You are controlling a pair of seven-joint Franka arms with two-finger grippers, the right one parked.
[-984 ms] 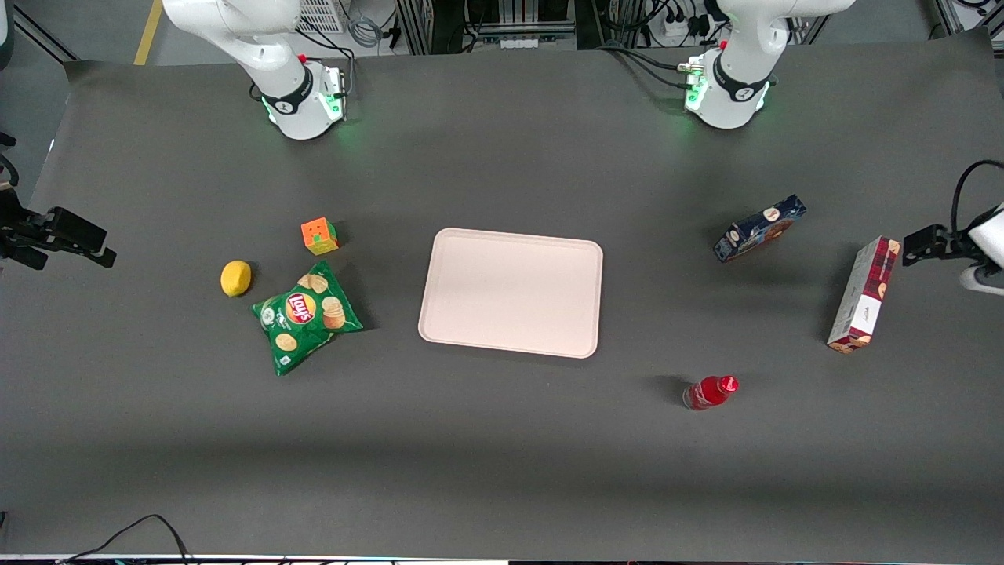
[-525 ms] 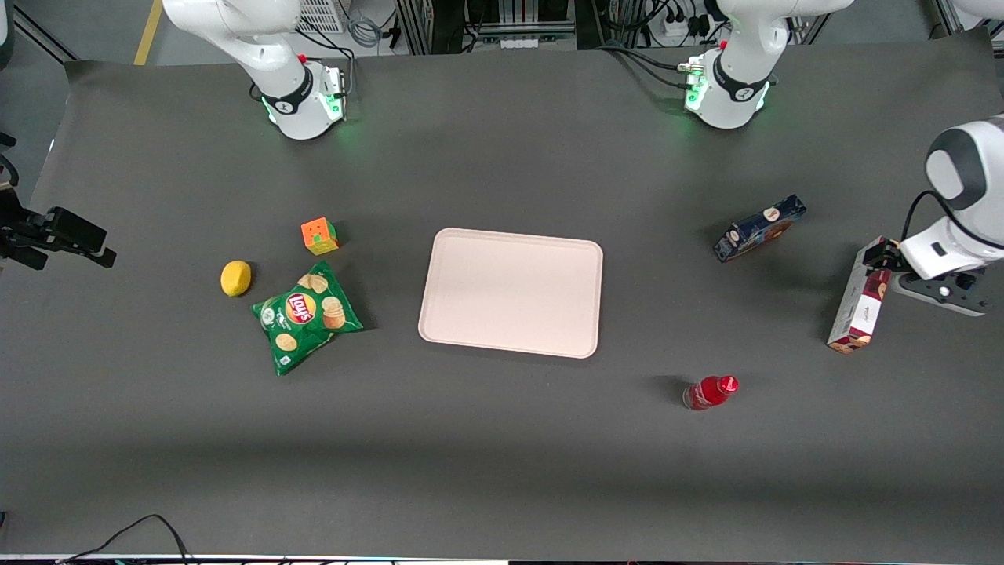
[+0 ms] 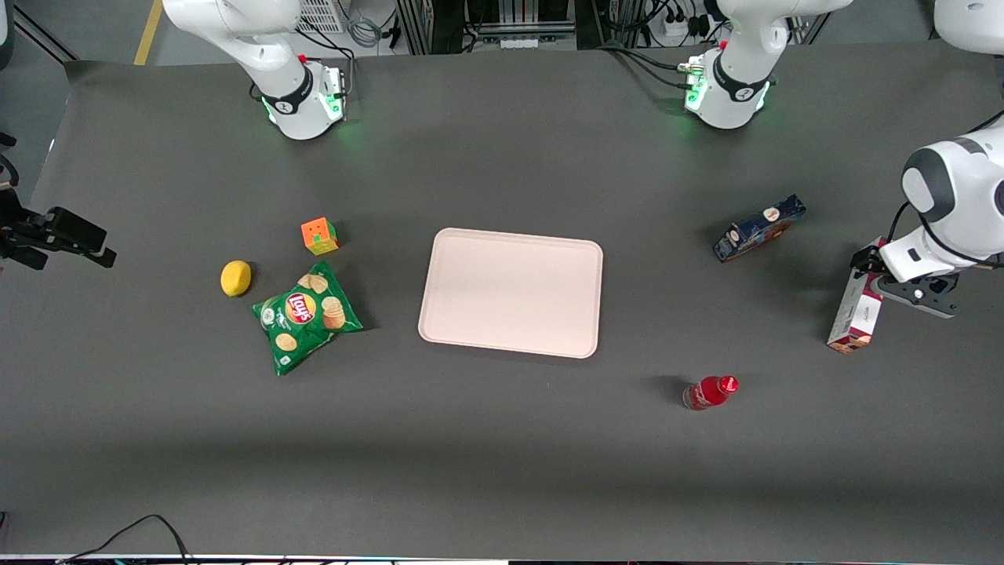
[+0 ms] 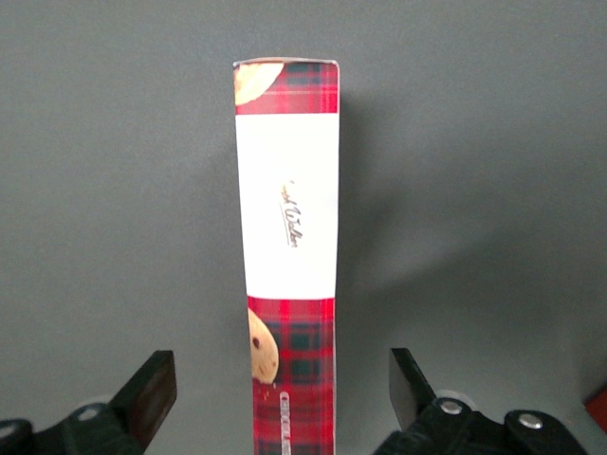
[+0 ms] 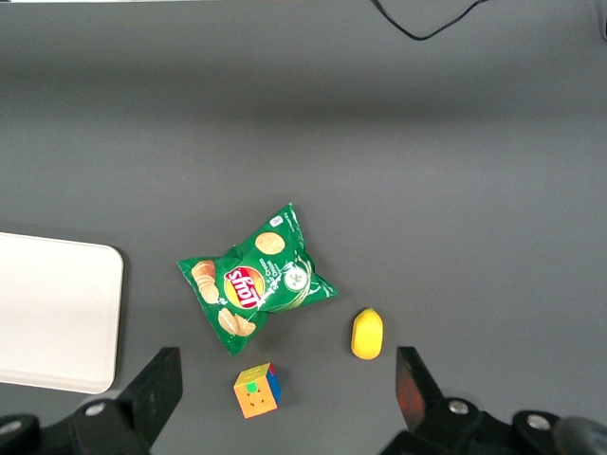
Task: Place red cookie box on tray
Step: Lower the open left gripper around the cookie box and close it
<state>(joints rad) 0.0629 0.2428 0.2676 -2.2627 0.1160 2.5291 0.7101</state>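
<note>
Tray (image 3: pixel 511 292) flat at mid-table, nothing on it, bare dark mat along all four rims. Red cookie box (image 3: pixel 857 314) stands on a long narrow edge toward the working arm's end of the table, well apart from the tray. Blue cookie box (image 3: pixel 759 228) farther from the front camera than the red one; red bottle (image 3: pixel 710 391) nearer, lying between tray and red box sideways. Chip bag (image 3: pixel 307 317), lemon (image 3: pixel 235 278) and puzzle cube (image 3: pixel 318 235) grouped toward the parked arm's end.

Gripper (image 4: pixel 282 389) over the red cookie box (image 4: pixel 288 248), at the end farther from the front camera. Fingers (image 4: pixel 152 392) spread wide, one on each side of the box's upper edge, open gaps both sides, no contact. Wrist aligned along the box's length.
</note>
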